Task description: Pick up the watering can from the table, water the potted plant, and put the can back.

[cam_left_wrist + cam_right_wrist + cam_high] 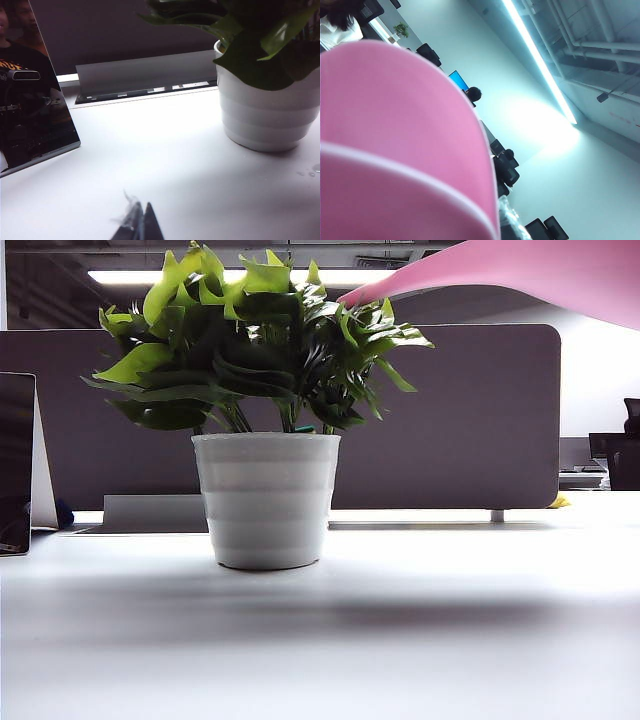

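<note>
The broad white matte table (420, 640) is carrying the bushy green potted plant (262, 430) in its ribbed white pot. The large pink plastic watering can (520, 275) is hanging tilted above the leaves, spout tip among them. The right gripper is hiding behind the can; its grip cannot be told. The left gripper (140, 225) is resting low near the pot, fingers pressed together.

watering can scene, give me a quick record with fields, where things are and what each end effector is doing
watering can: raised at upper right of the exterior view, spout tip over the leaves
potted plant: upright in white ribbed pot on the table
left end effector: low over the table beside the pot, fingertips together, holding nothing
right end effector: itself not visible; its wrist view is filled by the pink can
water: a few drops on the table by the pot
</note>
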You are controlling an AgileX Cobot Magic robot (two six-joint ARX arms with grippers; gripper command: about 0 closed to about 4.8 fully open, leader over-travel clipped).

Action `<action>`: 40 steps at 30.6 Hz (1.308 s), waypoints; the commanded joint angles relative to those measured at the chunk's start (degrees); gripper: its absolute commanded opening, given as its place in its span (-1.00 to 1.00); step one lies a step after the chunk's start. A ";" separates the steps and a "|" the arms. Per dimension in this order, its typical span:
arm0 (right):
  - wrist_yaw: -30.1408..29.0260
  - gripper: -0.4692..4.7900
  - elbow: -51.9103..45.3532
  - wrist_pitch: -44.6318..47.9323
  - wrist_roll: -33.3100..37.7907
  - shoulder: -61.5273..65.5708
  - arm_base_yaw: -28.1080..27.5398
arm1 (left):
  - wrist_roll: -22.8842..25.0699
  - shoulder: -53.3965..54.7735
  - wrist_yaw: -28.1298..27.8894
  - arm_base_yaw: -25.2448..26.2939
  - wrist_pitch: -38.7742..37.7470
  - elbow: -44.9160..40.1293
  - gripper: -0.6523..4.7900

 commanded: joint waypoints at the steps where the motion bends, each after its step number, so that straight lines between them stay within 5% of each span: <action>1: -1.05 -0.84 0.87 4.74 -0.61 -0.81 0.55 | 0.00 0.04 0.00 0.11 0.70 0.04 -0.78; 32: -1.05 -0.84 0.90 6.36 -3.93 -0.81 2.27 | 0.00 0.04 0.00 0.11 0.70 0.04 -0.78; 40: 1.92 -0.84 0.87 4.79 0.55 -0.98 2.25 | 0.00 0.04 0.00 0.11 0.70 0.04 -0.78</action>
